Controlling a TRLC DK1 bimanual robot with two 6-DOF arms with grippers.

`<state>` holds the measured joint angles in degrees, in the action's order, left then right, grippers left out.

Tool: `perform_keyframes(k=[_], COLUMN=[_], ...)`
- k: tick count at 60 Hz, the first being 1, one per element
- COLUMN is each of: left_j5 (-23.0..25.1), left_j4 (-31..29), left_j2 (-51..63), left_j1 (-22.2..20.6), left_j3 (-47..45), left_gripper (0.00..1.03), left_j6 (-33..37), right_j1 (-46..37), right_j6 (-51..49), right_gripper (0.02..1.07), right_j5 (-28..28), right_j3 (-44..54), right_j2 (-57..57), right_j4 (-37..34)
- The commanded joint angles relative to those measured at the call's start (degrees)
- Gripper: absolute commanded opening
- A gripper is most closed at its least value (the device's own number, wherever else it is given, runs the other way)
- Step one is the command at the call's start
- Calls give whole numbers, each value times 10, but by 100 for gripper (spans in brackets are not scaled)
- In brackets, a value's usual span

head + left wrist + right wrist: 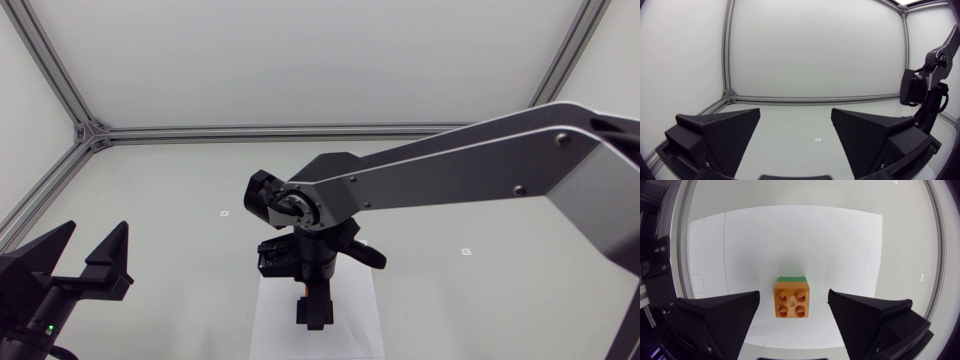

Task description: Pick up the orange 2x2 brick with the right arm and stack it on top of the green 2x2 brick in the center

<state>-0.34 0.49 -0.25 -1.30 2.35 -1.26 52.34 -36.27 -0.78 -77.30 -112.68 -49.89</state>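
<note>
Over the middle of the table hangs the right arm, coming in from the right edge of the head view, its wrist turned down above a white sheet of paper. Right gripper points straight at the sheet, and just a sliver of orange peeks out beneath the black wrist.

Down through the right wrist view the picture is clearer: the orange 2x2 brick sits squarely on top of the green 2x2 brick, of which only a thin strip shows at the far edge. All four orange studs face up. The stack stands on the paper, below the right gripper and between its two wedge fingers. Those jaws are spread wide, with a clear gap on each side of the brick, so neither finger touches it.

Off at the near left corner of the head view the left gripper sits low, well apart from the stack. Its jaws are wide too, with nothing between them. From the left wrist view the left gripper looks across bare tabletop past a small mark, and the right arm shows at the far side.
</note>
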Motion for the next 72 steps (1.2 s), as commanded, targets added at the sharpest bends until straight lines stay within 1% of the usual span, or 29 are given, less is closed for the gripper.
perform_keyframes(k=[1, 12, 24, 27, 33, 39, 45, 49, 57, 62, 67, 69, 72], left_j5=[3, 3, 3, 3, 3, 3, 3, 3, 3, 3, 3, 3, 3], left_j4=[-8, -8, -8, -8, -8, -8, -8, -8, -8, -8, -8, -8, -8], left_j2=[-5, -5, -5, -5, -5, -5, -5, -5, -5, -5, -5, -5, -5], left_j1=[2, 2, 2, 2, 2, 2, 2, 2, 2, 2, 2, 2, 2], left_j3=[-23, -23, -23, -23, -23, -23, -23, -23, -23, -23, -23, -23, -23], left_gripper=[99, 99, 99, 99, 99, 99, 99, 99, 99, 99, 99, 99, 99], left_j6=[7, 7, 7, 7, 7, 7, 7, 7, 7, 7, 7, 7, 7], right_j1=[-4, -7, -13, -18, -47, -101, -145, -177, -243, -282, -319, -351, -377], right_j6=[-4, 7, 32, 38, 48, 68, 88, 97, 128, 125, 107, 97, 94], right_gripper=[103, 103, 103, 103, 103, 103, 103, 103, 103, 103, 103, 103, 103], right_j5=[4, 11, 7, 5, 3, -33, -44, -57, -50, -24, -22, -24, -29], right_j3=[7, 1, -7, -1, 14, 32, 53, 78, 134, 175, 210, 231, 248], right_j2=[34, 106, 211, 243, 305, 365, 406, 440, 498, 534, 573, 594, 610], right_j4=[-19, -57, -113, -115, -116, -125, -126, -118, -89, -49, -19, 6, 20])
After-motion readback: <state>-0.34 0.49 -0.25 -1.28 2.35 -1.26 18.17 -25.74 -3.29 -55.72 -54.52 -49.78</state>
